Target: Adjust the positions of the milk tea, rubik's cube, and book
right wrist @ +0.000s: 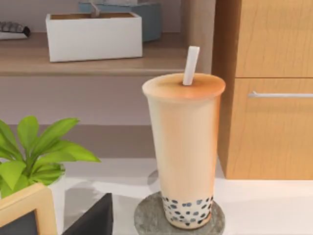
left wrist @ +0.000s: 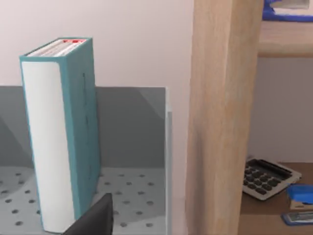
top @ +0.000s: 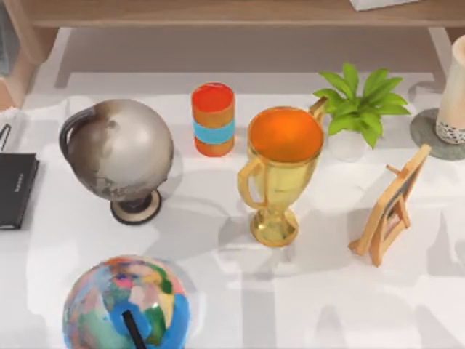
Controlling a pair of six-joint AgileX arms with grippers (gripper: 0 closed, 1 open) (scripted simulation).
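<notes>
— At the table's far left edge, what lies there?
— A flat black book (top: 16,189). Next comes a grey globe (top: 120,151), with a multicoloured globe (top: 125,305) near the front edge.
— And in the middle?
— An orange cylinder (top: 213,118) with a blue band, then a gold trophy (top: 280,171), a potted plant (top: 360,105) and a wooden easel (top: 392,203).
— Where is the milk tea?
— At the far right edge, the milk tea (right wrist: 185,152) stands upright on a round grey coaster (right wrist: 146,218).
— The book?
— The left wrist view has the book (left wrist: 61,132) upright in a grey perforated tray (left wrist: 142,196), beside a wooden post (left wrist: 222,117).
— Are the claws released or clenched?
— I cannot tell for either one.
</notes>
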